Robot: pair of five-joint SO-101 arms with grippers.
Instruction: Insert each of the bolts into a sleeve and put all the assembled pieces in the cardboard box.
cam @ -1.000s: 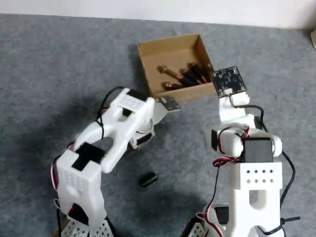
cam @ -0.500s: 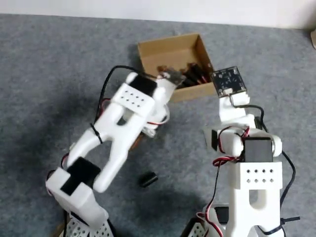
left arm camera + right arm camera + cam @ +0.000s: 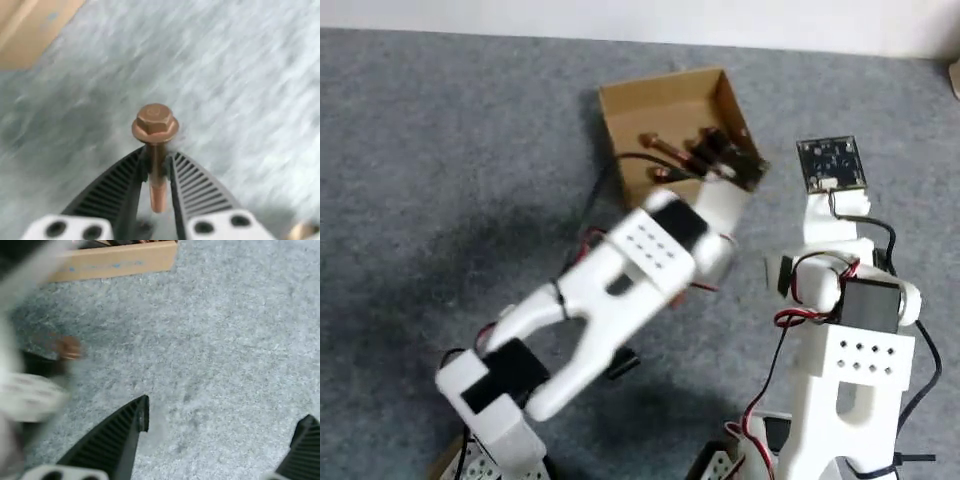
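While the right claw gapes apart, left claw clamped on copper bolt, hex flanged head, smooth shank.

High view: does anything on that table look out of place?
One black sleeve lies alone on the grey table, apart from the cardboard box holding the other pieces. The left gripper holds a bolt with no sleeve on it.

Soft, even light covers the grey table, with a broad, faint shadow pooling at near left; motion blur streaks the surface behind the bolt.
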